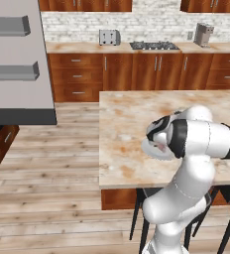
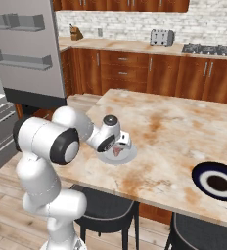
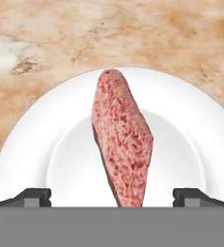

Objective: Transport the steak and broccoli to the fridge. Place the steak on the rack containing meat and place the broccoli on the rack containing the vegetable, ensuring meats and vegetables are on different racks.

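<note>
Fridge (image 2: 22, 53) door stands open at the left, its bins facing the room, likely so the racks can be reached later. Island (image 2: 184, 127) carries a white plate (image 3: 46, 140) near its edge, within the arm's reach. Steak (image 3: 123, 149) lies on that plate, centred between the two fingertips. Folded low over the plate, the arm points the gripper (image 3: 112, 195) straight down, jaws spread wide and empty on either side of the meat.
</note>
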Robot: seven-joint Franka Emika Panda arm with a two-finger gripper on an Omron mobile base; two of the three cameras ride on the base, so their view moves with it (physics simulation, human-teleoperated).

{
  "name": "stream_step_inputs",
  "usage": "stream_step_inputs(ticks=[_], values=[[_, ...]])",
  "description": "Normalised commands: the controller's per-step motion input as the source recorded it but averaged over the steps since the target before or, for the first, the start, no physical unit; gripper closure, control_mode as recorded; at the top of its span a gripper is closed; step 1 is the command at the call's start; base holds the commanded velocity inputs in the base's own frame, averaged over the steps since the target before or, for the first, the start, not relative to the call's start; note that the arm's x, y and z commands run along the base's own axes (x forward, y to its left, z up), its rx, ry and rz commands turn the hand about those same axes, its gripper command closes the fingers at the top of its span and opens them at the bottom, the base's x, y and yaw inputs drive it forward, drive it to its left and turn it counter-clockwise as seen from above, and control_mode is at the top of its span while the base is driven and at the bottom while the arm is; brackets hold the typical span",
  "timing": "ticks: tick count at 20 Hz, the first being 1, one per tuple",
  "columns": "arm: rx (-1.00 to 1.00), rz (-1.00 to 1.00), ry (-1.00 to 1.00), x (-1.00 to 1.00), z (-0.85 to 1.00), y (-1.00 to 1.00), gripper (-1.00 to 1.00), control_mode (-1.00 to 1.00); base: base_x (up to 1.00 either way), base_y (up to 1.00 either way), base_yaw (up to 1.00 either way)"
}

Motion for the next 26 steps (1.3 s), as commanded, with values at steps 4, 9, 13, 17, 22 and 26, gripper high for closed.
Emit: stream_step_inputs(ticks=[4, 9, 13, 17, 22, 26], values=[[0.00, 0.00, 0.00, 0.28, -0.31, -0.01, -1.00, -1.00, 0.00, 0.00, 0.00], [0.00, 0.00, 0.02, 0.32, -0.19, -0.13, -1.00, -1.00, 0.00, 0.00, 0.00], [0.00, 0.00, 0.05, 0.25, -0.21, -0.19, -1.00, -1.00, 0.00, 0.00, 0.00], [0.00, 0.00, 0.05, 0.42, -0.33, 0.00, -1.00, -1.00, 0.00, 0.00, 0.00], [0.00, 0.00, 0.07, 0.39, -0.47, 0.16, 1.00, -1.00, 0.00, 0.00, 0.00], [0.00, 0.00, 0.04, 0.08, -0.27, 0.20, 1.00, -1.00, 0.00, 0.00, 0.00]])
